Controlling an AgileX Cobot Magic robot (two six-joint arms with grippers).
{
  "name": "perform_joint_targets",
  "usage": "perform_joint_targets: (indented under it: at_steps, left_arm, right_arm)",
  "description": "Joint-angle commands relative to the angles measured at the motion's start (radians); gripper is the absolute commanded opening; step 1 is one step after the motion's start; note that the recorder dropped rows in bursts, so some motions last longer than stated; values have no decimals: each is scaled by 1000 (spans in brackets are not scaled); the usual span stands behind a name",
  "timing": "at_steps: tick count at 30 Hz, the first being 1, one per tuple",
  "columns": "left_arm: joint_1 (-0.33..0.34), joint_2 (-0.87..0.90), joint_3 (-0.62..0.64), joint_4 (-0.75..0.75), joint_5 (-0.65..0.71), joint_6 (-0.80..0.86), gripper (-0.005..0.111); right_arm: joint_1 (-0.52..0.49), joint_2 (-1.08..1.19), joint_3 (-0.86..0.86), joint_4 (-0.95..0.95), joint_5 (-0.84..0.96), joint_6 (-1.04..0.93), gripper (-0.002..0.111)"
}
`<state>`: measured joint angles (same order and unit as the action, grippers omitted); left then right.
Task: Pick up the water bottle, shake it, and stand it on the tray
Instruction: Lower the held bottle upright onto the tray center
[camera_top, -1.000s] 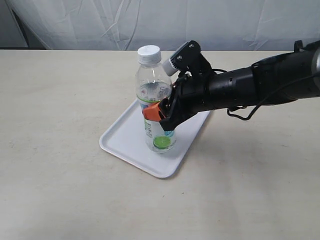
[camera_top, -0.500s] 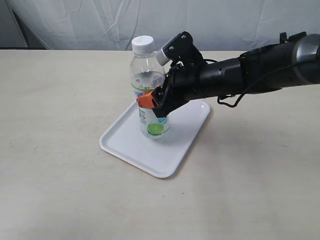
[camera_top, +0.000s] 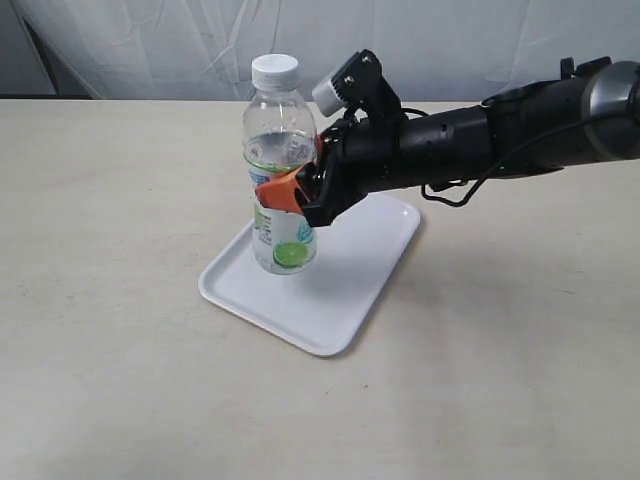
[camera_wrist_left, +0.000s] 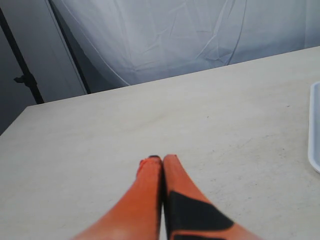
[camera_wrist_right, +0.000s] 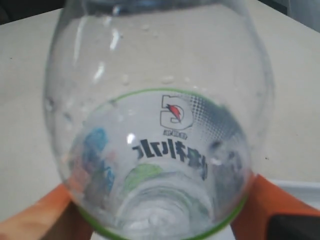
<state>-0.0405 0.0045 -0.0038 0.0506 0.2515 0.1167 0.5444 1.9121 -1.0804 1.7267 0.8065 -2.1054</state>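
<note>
The water bottle, clear with a white cap and a white-and-green label, is nearly upright over the left part of the white tray. My right gripper is shut on the bottle's middle from the right, one orange finger across the label. I cannot tell whether its base touches the tray. In the right wrist view the water bottle fills the frame between the orange fingers of the right gripper. My left gripper is shut on nothing, high over bare table.
The beige table spreads all round the tray. A white cloth backdrop hangs behind the far edge. The right arm reaches in from the right over the tray's far corner. A sliver of the tray shows in the left wrist view.
The right gripper has carried the bottle leftward and a little upward, from the tray's middle to its left side. The tray has stayed put.
</note>
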Motion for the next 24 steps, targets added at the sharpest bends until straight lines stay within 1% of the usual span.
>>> perform_joint_targets:
  at_steps: [1,3,7,8,10,12,15,20,24]
  left_arm:
    - [-2,-5,4,-4,-13,-3,0]
    - [-2,-5,4,-4,-13,-3,0]
    - [-2,-5,4,-4,-13,-3,0]
    - [-2,-5,4,-4,-13,-3,0]
    - [-2,-5,4,-4,-13,-3,0]
    - [-2,-5,4,-4,-13,-3,0]
    - [-2,-5,4,-4,-13,-3,0]
    - [-2,-5,4,-4,-13,-3,0]
    - [-2,-5,4,-4,-13,-3,0]
  right_arm:
    - [-2,-15,-9,18,105,-4,-1]
    - [5,-16,-9,18,115,-2,-1]
    - [5,-18,24,18,255,12,-1]
    - [5,-20,36,18,235,0,-1]
    - [11,-34,56,18,74,-1,-1]
    - [14,-43,70,18,17,-1,-1]
    - [16,-49,79,18,-14,-1,-1]
    - [64,-96,79,18,-314,-1,-1]
    - [94,-107,79,18,-395,-1,-1]
